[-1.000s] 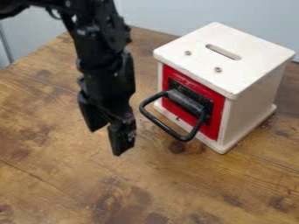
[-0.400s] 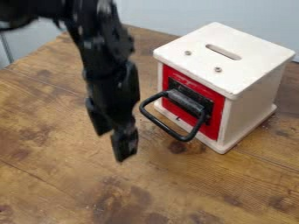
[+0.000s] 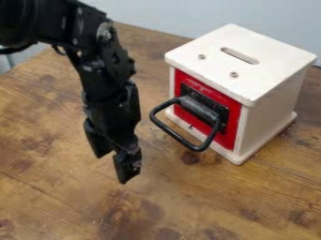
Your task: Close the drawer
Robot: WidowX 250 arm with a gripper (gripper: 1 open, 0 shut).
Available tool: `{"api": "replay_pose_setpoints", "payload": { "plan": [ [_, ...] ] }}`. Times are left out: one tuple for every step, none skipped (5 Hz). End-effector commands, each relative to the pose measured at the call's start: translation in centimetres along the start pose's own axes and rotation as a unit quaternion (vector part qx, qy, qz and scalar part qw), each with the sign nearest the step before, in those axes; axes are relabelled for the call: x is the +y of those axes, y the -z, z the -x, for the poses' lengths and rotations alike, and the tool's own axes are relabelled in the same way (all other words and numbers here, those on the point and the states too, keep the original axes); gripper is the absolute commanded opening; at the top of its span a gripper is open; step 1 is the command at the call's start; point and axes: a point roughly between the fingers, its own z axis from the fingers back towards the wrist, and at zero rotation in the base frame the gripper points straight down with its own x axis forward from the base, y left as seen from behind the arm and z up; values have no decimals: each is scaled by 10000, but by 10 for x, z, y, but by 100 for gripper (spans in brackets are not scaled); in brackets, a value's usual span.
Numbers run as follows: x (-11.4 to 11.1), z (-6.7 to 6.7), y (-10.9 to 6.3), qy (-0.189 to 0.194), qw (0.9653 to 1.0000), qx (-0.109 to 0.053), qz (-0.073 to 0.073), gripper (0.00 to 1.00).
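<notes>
Red boxy drawer with black front plate and loop handle (image 3: 204, 111) looks stiff, probably light. I'd push the handle's middle; black fingers (image 3: 113, 167) are spread, holding nothing.

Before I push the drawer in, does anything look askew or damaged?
Nothing looks spilled or damaged. The black loop handle juts out from the red front, and the wooden box sits upright on the table.
</notes>
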Motion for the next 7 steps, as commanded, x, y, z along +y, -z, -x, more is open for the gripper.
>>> {"api": "replay_pose_setpoints", "payload": {
  "plan": [
    [13,-10,-16,-333,9987,-329,-224,100],
    [15,-14,-15,-171,9989,-384,-187,100],
    [16,-18,-14,-18,9992,-386,-139,100],
    [22,-17,-25,273,9989,-370,-97,100],
    [25,-16,-27,105,9990,-396,-182,100],
    [22,-15,-26,113,9987,-434,-224,100],
    [18,-20,-50,257,9985,-444,-184,100]
  ]
}}
